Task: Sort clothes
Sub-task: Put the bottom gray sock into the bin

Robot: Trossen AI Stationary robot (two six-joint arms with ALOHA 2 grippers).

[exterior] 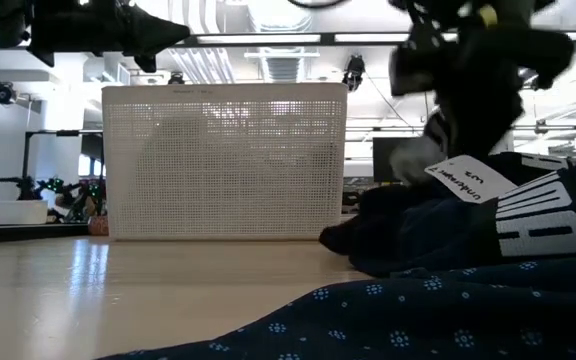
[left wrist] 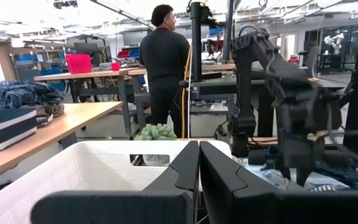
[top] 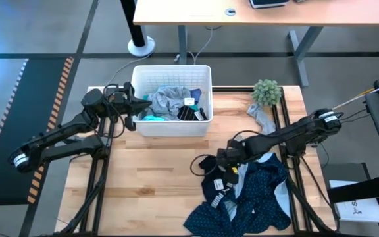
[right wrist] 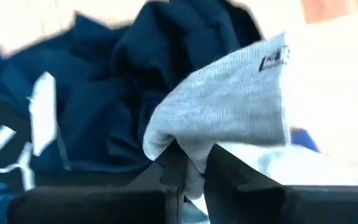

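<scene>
Wooden bench (top: 150, 171) is carrying our clothes. We are pinching a grey garment (right wrist: 229, 118) in our right gripper (right wrist: 191, 163). Our left gripper (left wrist: 199, 163), pressed together, is hovering over the basket (top: 173, 125).

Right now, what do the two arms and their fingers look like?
Both arms are dark and jointed. The left arm has a white cap at its base end and loose black cables near the wrist; the right arm has a white marked band. The left fingers and right fingers are flat, dark and tapered.
</scene>
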